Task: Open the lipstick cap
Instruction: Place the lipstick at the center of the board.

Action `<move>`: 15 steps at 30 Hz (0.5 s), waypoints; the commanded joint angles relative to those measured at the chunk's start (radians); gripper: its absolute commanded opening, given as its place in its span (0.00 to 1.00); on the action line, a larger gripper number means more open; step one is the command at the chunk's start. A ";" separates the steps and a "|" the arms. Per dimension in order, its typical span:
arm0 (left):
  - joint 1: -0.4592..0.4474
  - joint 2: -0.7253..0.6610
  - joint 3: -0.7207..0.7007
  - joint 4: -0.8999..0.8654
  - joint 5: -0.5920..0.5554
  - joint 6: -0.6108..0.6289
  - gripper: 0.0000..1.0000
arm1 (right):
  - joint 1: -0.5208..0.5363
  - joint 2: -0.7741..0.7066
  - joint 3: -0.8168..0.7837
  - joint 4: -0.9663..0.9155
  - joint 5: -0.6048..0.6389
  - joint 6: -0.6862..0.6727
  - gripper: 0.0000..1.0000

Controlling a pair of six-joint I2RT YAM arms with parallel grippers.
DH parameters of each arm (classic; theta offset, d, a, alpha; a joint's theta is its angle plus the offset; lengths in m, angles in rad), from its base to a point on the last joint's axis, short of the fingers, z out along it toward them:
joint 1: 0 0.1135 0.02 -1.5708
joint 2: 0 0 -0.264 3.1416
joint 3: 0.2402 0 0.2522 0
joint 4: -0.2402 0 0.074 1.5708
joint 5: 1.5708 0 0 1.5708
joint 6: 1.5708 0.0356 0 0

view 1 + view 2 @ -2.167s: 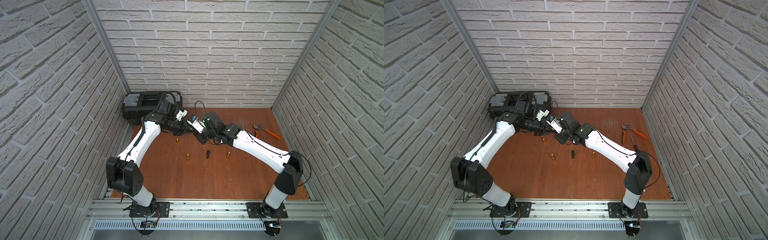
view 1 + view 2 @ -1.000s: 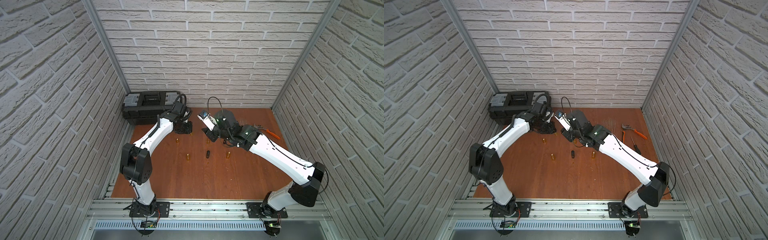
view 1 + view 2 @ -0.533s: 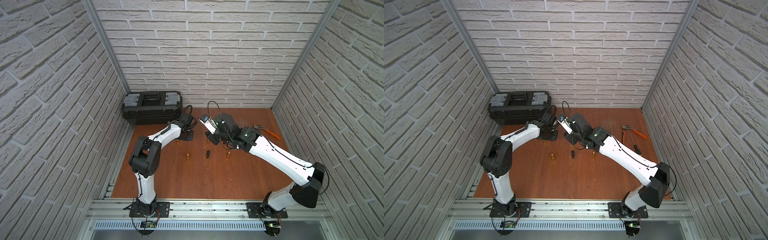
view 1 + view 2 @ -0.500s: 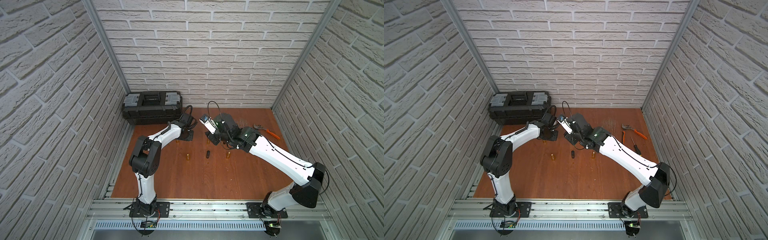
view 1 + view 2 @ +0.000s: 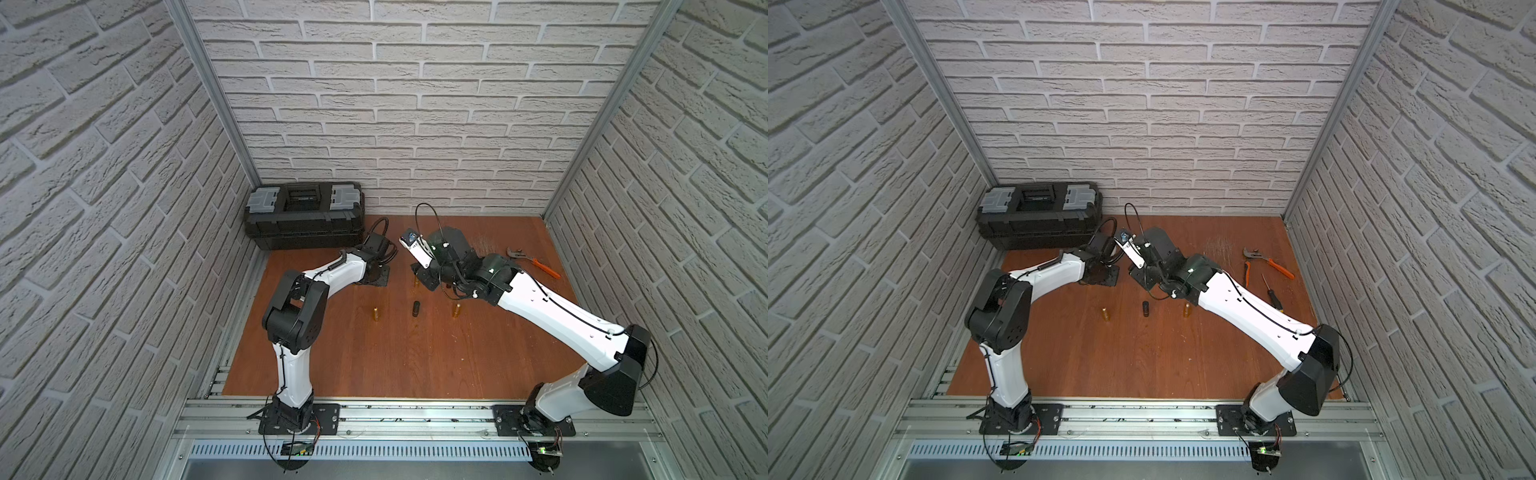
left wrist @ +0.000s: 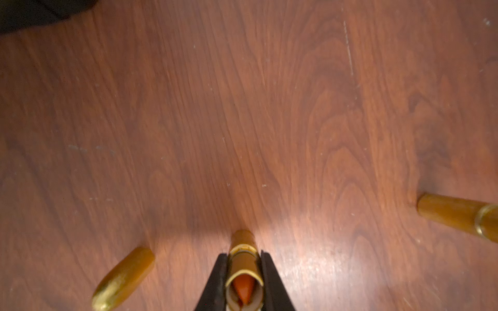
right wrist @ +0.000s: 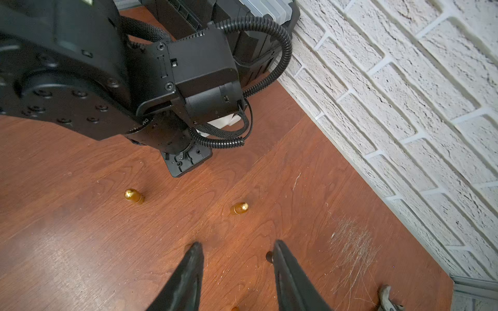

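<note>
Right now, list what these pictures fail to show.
Open gold lipstick tube in the shut left pincer: hidden under the arm's wrist in both top views, cut by the frame edge in the left wrist view.
Small black cylinder: too small in both top views to identify.
Blurred amber-and-gold tube: cut by the left wrist view's edge.

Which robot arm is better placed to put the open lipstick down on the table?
Left. The left gripper is shut on the open gold lipstick tube, close to the brown wooden table. The right gripper is open and empty.
</note>
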 commanded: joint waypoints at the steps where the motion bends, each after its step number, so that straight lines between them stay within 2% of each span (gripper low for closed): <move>1: -0.013 0.017 -0.028 0.016 -0.013 0.009 0.24 | -0.001 -0.008 -0.009 0.018 0.014 0.009 0.44; 8: -0.017 -0.012 -0.015 -0.010 -0.019 0.002 0.46 | 0.000 -0.011 0.001 0.016 0.008 0.013 0.45; 15: -0.017 -0.065 0.036 -0.074 -0.021 -0.008 0.52 | -0.001 -0.020 -0.001 0.013 0.008 0.016 0.45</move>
